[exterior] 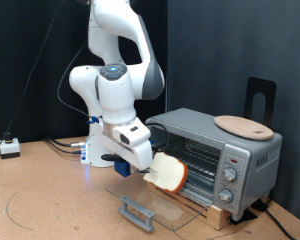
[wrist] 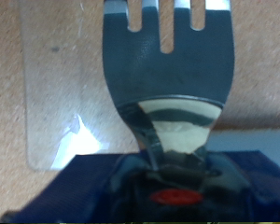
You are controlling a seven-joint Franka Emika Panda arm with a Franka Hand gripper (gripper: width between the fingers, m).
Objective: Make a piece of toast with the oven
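Observation:
The oven stands at the exterior view's right with its glass door folded down flat and the bar handle at the front. The piece of toast is pale with a tan crust and hangs tilted just in front of the oven's mouth, above the door. My gripper is right beside it on the exterior view's left. In the wrist view a dark fork-shaped tool with a striped handle runs out from my hand over the glass door. The toast does not show there.
A round light-wood board lies on top of the oven. The oven rests on a wooden base. A black stand rises behind the oven. A small white box and cables lie at the exterior view's left.

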